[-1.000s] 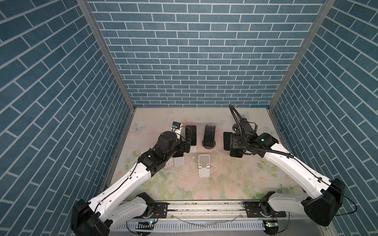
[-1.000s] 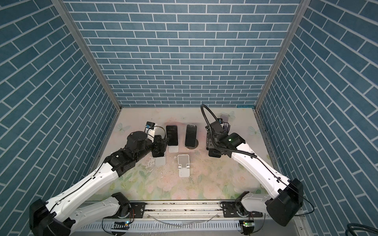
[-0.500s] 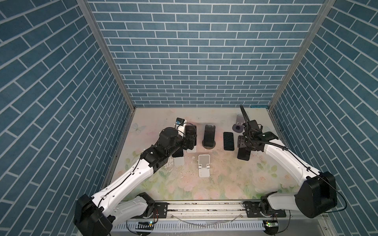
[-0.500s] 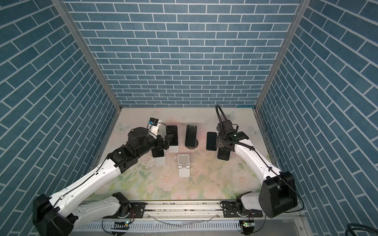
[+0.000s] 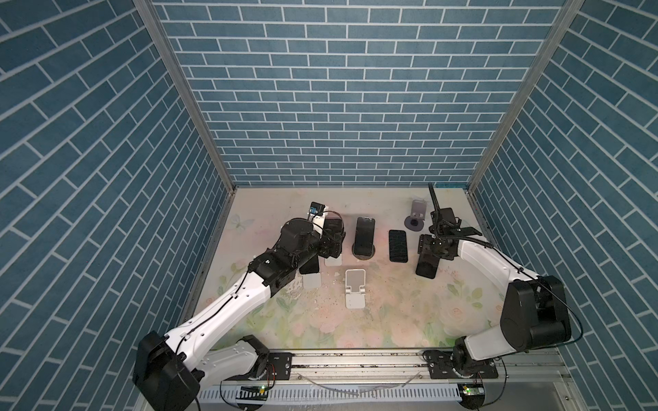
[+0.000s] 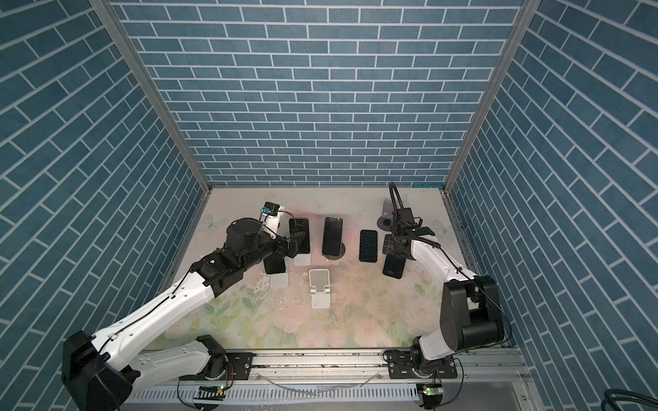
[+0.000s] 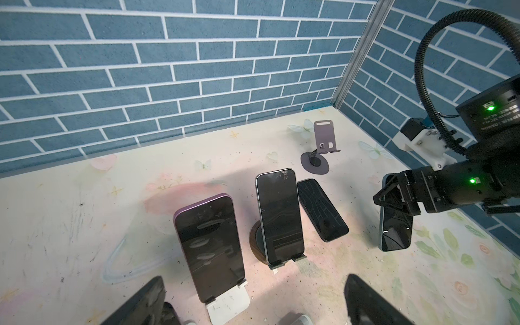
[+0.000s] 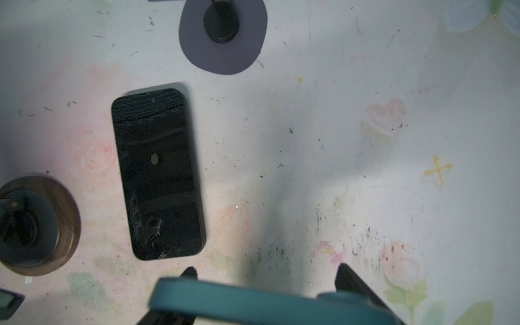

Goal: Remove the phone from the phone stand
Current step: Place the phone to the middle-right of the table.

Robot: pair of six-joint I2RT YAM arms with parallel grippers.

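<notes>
Teal-edged phone (image 5: 427,267), gripped at its top by the right tool (image 5: 435,249), has swung clear of the flat cracked phone (image 5: 397,245) & empty grey stand (image 5: 416,217), down near the bench (image 5: 391,313), so prob. only set-down remains; left tool (image 6: 297,245), wide open & empty, nears purple phone (image 7: 209,250).

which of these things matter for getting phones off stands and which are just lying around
Job: left gripper, open; purple phone on its white stand; middle phone on the round stand; third phone propped under the left arm; teal phone in the right gripper.

Lying about: flat phone on the table; empty grey stand; empty front stand.
</notes>
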